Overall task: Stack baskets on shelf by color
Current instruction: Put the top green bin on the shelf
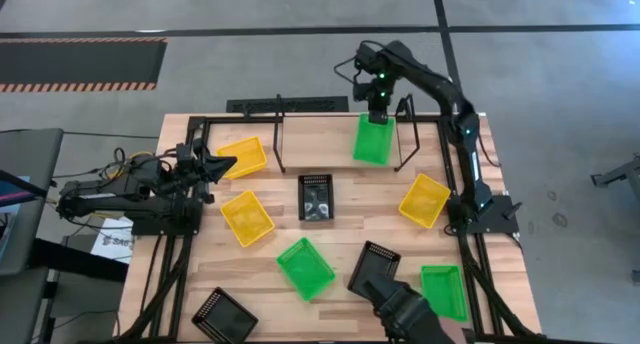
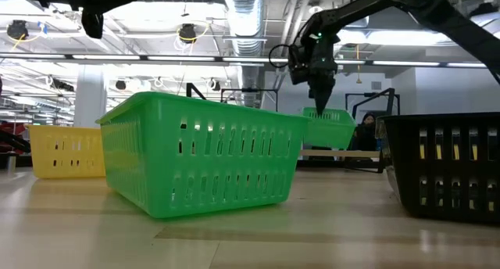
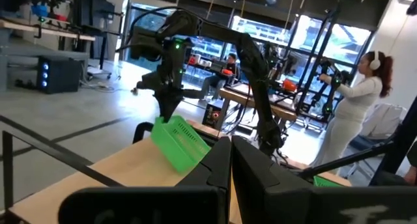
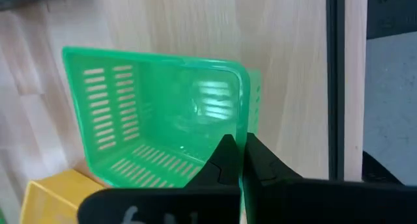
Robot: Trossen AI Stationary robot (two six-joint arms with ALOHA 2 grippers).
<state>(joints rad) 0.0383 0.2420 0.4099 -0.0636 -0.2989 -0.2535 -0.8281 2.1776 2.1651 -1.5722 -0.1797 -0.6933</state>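
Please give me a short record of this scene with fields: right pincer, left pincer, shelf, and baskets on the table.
right pincer: shut on the rim of a green basket, holding it over the shelf
left pincer: shut, empty, at the table's left side
shelf: no basket seen resting on it
baskets on the table: three yellow, two green, three black

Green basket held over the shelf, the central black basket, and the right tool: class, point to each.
Held green basket (image 1: 371, 142), high view, its floor.
Central black basket (image 1: 316, 197), high view, its inside.
Right tool (image 1: 377, 115), high view, its tips at the basket's rim.
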